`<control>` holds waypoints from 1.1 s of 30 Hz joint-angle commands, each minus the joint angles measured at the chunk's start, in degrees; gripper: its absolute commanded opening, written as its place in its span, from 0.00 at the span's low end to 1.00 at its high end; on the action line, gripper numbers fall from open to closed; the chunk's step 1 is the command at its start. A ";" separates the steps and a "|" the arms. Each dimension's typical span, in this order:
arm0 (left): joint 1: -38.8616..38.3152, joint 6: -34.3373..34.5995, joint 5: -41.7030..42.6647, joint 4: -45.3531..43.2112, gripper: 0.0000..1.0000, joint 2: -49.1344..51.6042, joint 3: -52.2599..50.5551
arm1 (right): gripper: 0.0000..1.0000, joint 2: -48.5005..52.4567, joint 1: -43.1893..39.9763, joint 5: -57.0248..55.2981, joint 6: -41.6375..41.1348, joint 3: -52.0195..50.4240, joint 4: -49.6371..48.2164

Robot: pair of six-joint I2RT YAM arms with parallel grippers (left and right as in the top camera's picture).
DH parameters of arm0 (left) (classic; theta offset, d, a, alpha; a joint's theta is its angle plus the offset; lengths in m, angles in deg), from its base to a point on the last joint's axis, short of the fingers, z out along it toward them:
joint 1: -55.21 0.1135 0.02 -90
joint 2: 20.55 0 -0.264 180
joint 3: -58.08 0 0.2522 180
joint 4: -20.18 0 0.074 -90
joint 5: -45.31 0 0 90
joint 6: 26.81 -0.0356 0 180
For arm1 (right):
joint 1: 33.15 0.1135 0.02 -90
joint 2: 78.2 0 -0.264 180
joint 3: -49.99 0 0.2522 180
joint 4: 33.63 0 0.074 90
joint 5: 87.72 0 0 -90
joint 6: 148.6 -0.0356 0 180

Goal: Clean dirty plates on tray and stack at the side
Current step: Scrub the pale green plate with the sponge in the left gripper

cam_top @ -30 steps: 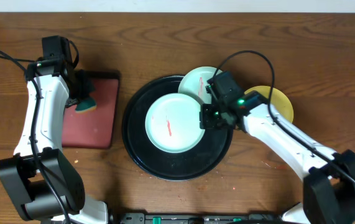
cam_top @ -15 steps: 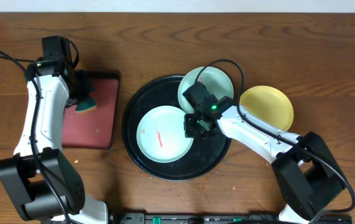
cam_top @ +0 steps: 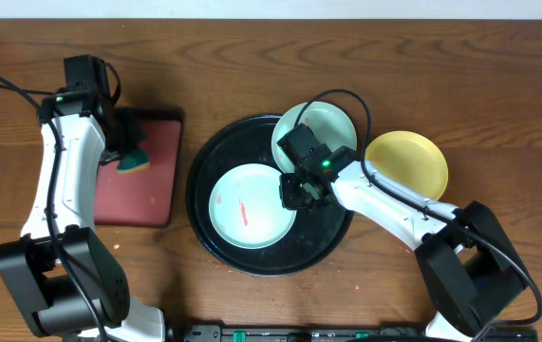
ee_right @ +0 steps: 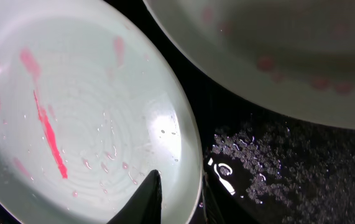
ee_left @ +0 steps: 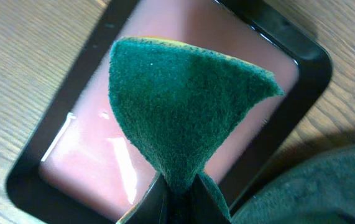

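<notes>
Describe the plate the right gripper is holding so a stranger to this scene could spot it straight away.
Find the large round black tray mid-table. This mint plate lies flat in its left half, the right gripper pinching its right rim. It shows a red streak at its centre, while the other mint plate rides over the tray's far rim.

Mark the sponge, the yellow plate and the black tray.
sponge point(ee_left: 183, 106): left wrist view, middle of its green face.
yellow plate point(cam_top: 408, 163): overhead view, centre of the dish.
black tray point(cam_top: 294, 252): overhead view, bare floor near the front rim.
</notes>
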 commanded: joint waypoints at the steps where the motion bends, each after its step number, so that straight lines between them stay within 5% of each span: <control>1: -1.31 -1.81 3.96 0.11 0.07 -3.80 1.09 | 0.20 1.31 0.48 -0.02 0.96 1.03 -0.55; 11: -11.39 -0.76 5.53 4.44 0.08 -6.34 0.24 | 0.09 2.47 -0.85 2.08 1.11 1.01 -0.76; 26: -20.33 7.48 8.31 6.14 0.07 -6.08 -3.69 | 0.21 2.10 -2.73 1.42 3.43 3.34 4.48; 33: -21.44 12.04 8.26 5.42 0.07 -6.08 -6.93 | 0.11 6.56 -2.80 5.01 3.48 3.21 3.06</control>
